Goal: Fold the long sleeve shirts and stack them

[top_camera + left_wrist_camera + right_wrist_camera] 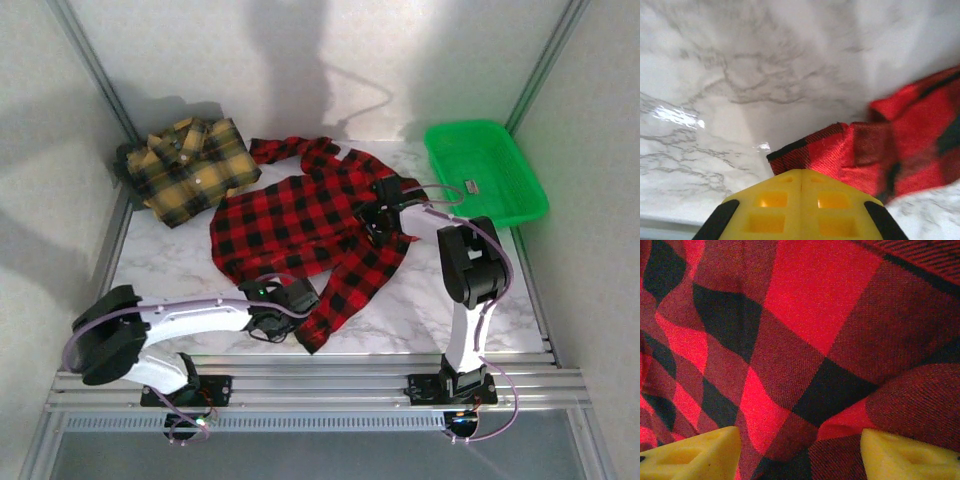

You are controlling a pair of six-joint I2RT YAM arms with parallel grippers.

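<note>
Marble table (170, 270), white walls (300, 60) | left fingers (770, 210) pinch red shirt (290, 215) cuff | right fingers (690, 455) apart

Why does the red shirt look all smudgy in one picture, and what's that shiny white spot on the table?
Left wrist view: the red-and-black shirt smears toward the right, blurred rather than crisp; the shiny spot is light glaring off the marble table. Right wrist view: dim, but the weave looks sharp. Top external view: soft shadows on the back wall.
</note>
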